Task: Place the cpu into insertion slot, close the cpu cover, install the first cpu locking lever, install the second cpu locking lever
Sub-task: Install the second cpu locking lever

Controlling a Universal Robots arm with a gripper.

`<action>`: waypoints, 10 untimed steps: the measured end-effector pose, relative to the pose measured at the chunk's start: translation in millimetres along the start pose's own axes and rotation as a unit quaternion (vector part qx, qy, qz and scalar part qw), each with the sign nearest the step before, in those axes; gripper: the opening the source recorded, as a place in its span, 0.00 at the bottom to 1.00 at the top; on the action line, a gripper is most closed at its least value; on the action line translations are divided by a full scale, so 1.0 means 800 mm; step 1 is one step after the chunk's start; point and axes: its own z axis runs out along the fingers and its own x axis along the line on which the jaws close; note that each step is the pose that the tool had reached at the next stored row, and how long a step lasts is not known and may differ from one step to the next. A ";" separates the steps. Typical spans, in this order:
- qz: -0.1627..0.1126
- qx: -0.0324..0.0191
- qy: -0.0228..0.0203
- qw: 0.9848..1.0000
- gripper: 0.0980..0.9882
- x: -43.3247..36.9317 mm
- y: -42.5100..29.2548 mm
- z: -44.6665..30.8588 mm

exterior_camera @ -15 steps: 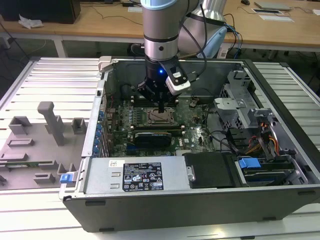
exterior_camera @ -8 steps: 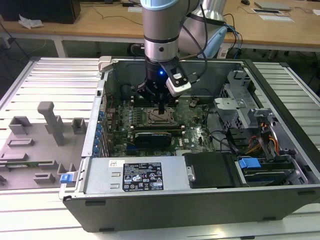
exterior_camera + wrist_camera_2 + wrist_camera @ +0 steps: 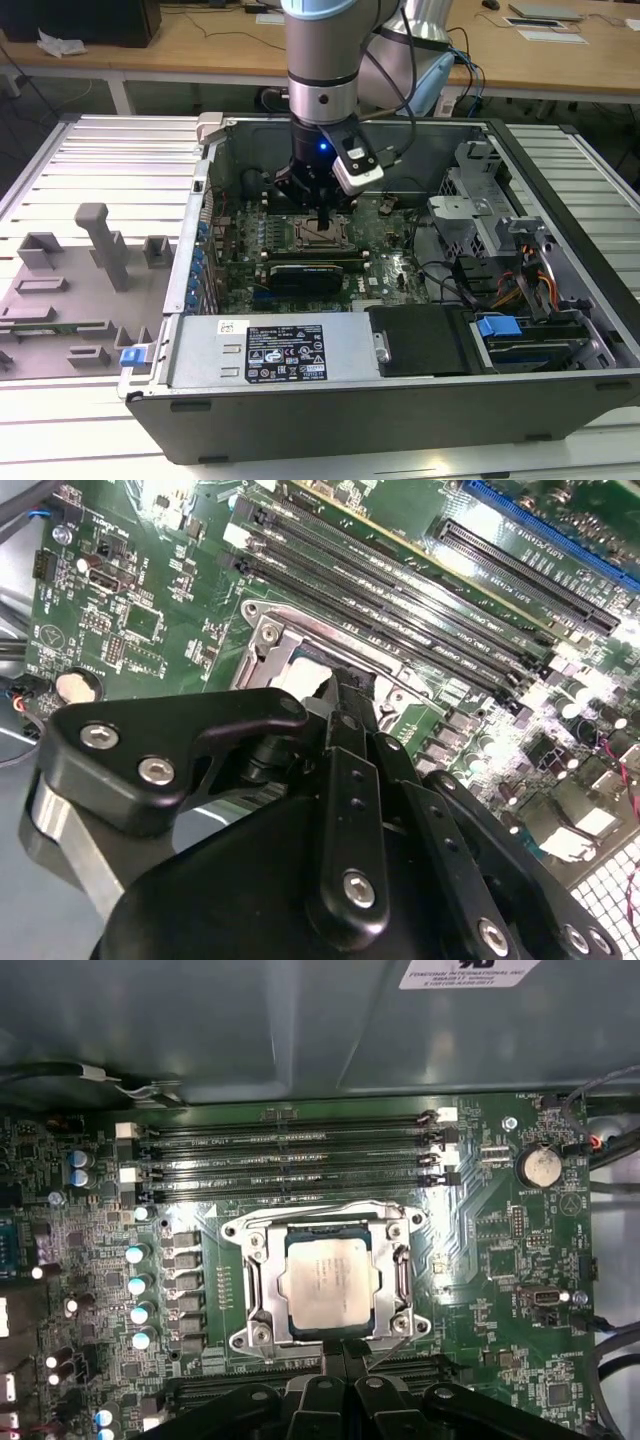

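1. The gripper (image 3: 322,215) hangs inside the open computer case (image 3: 560,300), directly over the insertion slot (image 3: 322,234) on the green motherboard (image 3: 400,265) in the exterior view

2. In the first wrist view the cpu (image 3: 330,1283) lies flat and square in the insertion slot (image 3: 262,1328), its dull silver top facing up, so placing the chip looks done

3. The cpu cover (image 3: 400,1280) appears to lie down around the chip, its window framing the metal top; whether it is fully seated I cannot tell

4. The fingers (image 3: 345,1352) look drawn together into one narrow black tip with nothing between them, poised just at the edge of the socket frame nearest the gripper body

5. In the second wrist view the gripper (image 3: 345,695) points its tip at the socket's frame, with the cpu (image 3: 300,678) partly hidden behind it and the memory slots (image 3: 400,590) beyond

6. My reading is that the work stands at the locking-lever stage: the tip sits where a thin wire lever along the socket edge would be pushed, though the lever itself is too fine to make out

7. Such a push calls for a steady press down and sideways to tuck the lever under its catch, keeping the tip clear of the chip's top and the small capacitors (image 3: 138,1285) beside the socket
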 end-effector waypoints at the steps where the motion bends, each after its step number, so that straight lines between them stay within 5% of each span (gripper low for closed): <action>1: 0.000 0.000 0.000 1.000 0.01 0.000 -0.0009 -0.0001; 10: 0.000 0.000 0.000 1.000 0.01 -0.002 -0.0275 0.0004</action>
